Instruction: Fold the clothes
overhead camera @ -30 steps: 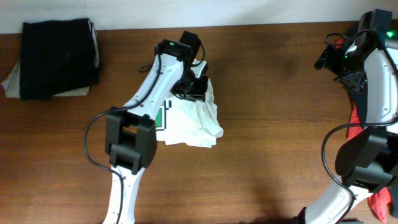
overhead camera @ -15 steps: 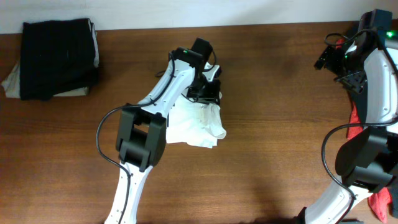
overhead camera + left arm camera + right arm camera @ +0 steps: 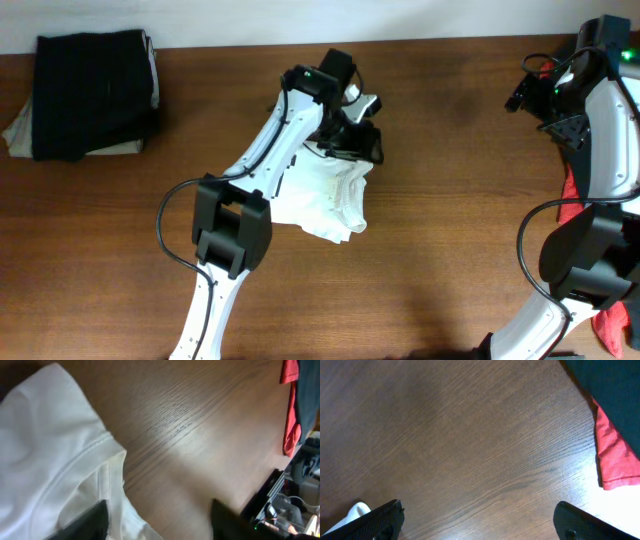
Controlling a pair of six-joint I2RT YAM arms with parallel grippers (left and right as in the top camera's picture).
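Note:
The white garment (image 3: pixel 320 195) lies wrinkled in the middle of the wooden table (image 3: pixel 450 250); its green label is hidden. My left gripper (image 3: pixel 358 140) is low over the garment's upper right part. In the left wrist view the garment (image 3: pixel 50 450) fills the left side, its stitched hem lies against the left finger, and the fingers (image 3: pixel 157 522) stand wide apart with bare wood between them. My right gripper (image 3: pixel 525 92) is at the far right, open and empty above bare wood (image 3: pixel 480 520). A corner of the white garment (image 3: pixel 351 512) shows by its left finger.
A folded black garment (image 3: pixel 95 90) lies on a beige one (image 3: pixel 15 135) at the back left. Red cloth (image 3: pixel 572 185) and dark cloth (image 3: pixel 610 385) lie at the right edge by the right arm's base; the red cloth (image 3: pixel 290 410) also shows in the left wrist view.
My left gripper has moved right and a little back, and the white garment has shifted and stretched to the right with it; the green label is no longer visible. The right arm has not moved.

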